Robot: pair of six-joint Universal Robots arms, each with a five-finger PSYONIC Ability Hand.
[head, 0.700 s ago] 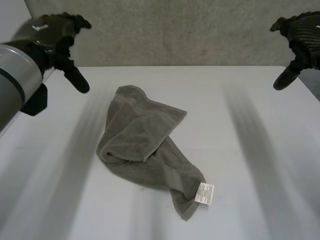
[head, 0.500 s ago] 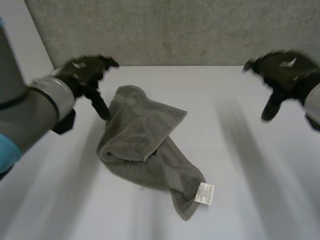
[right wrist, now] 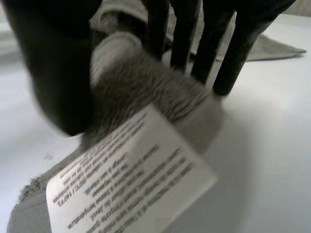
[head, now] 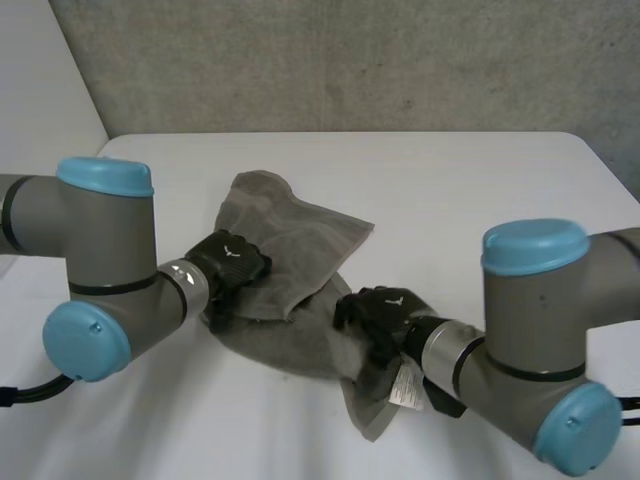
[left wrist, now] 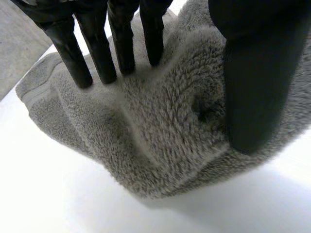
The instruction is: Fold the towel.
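A crumpled grey towel (head: 290, 230) lies in the middle of the white table (head: 480, 180). My left hand (head: 232, 262) rests on the towel's left edge. In the left wrist view its straight fingers (left wrist: 99, 53) press into the pile and its thumb (left wrist: 252, 87) stands apart, with a ridge of towel (left wrist: 160, 131) bulging between them. My right hand (head: 385, 308) sits on the towel's near right end, by the white label (head: 408, 385). In the right wrist view its fingers (right wrist: 228, 53) and thumb (right wrist: 58, 73) stand spread over the towel (right wrist: 141, 82), just behind the label (right wrist: 131, 170).
Both grey arms with light-blue caps reach in low across the front of the table. A grey wall runs behind the table's far edge. Bare white tabletop lies to the right of the towel and behind it.
Both hands have come down from high at the far left and far right onto the towel. The towel has scarcely shifted.
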